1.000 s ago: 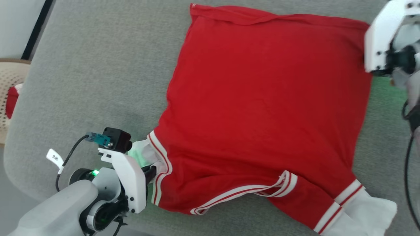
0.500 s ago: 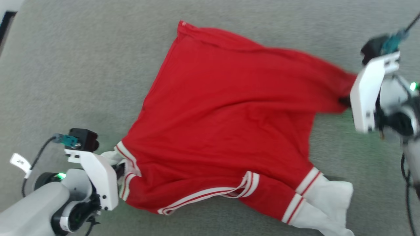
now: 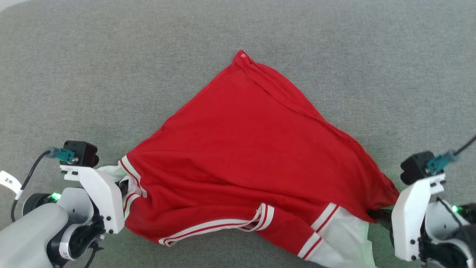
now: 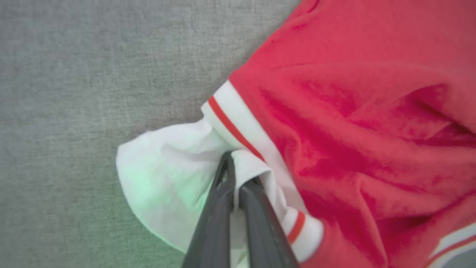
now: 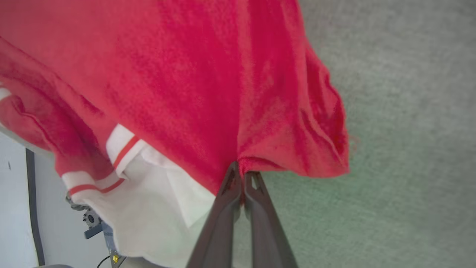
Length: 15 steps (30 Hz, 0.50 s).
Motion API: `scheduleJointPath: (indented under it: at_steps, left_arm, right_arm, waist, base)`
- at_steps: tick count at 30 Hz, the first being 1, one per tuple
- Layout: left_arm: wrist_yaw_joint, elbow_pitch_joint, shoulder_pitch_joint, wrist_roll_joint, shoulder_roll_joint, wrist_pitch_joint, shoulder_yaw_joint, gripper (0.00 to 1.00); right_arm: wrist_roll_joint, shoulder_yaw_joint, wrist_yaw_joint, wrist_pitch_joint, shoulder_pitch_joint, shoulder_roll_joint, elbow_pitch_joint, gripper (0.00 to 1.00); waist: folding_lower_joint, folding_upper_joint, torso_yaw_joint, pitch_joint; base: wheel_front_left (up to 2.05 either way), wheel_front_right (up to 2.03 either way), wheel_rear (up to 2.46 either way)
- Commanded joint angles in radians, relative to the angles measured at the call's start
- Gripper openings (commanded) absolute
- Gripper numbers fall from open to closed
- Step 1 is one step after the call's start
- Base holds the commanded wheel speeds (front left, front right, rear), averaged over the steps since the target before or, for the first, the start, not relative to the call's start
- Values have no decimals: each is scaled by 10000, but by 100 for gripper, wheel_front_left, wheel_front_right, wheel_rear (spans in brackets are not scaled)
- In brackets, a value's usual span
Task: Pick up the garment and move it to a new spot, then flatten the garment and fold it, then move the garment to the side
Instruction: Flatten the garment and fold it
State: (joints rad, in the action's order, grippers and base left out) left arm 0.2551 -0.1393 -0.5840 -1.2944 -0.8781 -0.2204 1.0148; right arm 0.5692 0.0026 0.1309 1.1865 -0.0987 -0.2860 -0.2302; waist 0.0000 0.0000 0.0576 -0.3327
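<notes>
Grey woven upholstery [image 3: 93, 74] runs across the whole head view, and on it lies the garment [image 3: 241, 149], roughly in the middle and towards the robot. It is pulled into a rough triangle. One red hem corner [image 3: 241, 57] points away from the robot, and the broad base runs left to right along the near edge. The striped neckline [image 3: 223, 225] sags in the middle of that base.

At the left end of the base, the left gripper [image 4: 232, 163] has its dark fingers pressed together on the bunched white left sleeve [image 4: 163, 186], just beside the striped seam. At the right end, the right gripper [image 5: 241, 171] is clamped on a gathered fold of red cloth near a hem corner. The white right sleeve [image 3: 346, 238] hangs loose just beside it on its inner side.

So the shirt's body lies forward of both grippers. The line between the two pinches, left to right, is the axis that matters. Cloth sags between them, which suggests that spreading the arms apart along that line would tauten the near edge. Drawing both back would drag the far corner after them. That free corner sits about midway between the arms, so neither is clearly nearer. The loose right sleeve seems likely to fold under.
</notes>
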Motion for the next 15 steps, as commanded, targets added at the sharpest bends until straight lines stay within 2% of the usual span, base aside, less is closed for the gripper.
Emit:
scheduleJointPath:
  at_steps: [1,2,3,4,8,15]
  left_arm:
    - [5,-16,-92,66,102,-39,3,0]
    - [-11,-43,-108,73,125,-38,1,0]
    - [-28,-80,-123,82,145,-35,3,0]
    - [-40,-109,-142,95,169,-37,13,0]
    - [-99,-224,-75,22,213,11,10,0]
    - [-112,-186,123,-43,216,80,29,0]
  right_arm:
    - [-397,-161,-5,-354,189,254,-29,0]
    - [-556,-215,-5,-597,268,441,93,0]
    - [-699,-201,-4,-867,316,624,262,39]
    - [-897,-166,-4,-1191,280,678,427,98]
    - [-1129,-208,-7,-1814,142,837,758,100]
    - [-1089,-644,-4,-1604,273,666,-1177,100]
  waist:
    - [0,0,-20,-32]
    - [0,0,-31,-42]
    - [0,0,-47,-47]
    - [0,0,-61,-49]
    - [0,0,-122,25]
    - [0,0,-80,241]
  base:
    - [0,0,0]
    - [0,0,0]
    - [0,0,0]
    - [0,0,0]
    - [0,0,0]
    - [0,0,0]
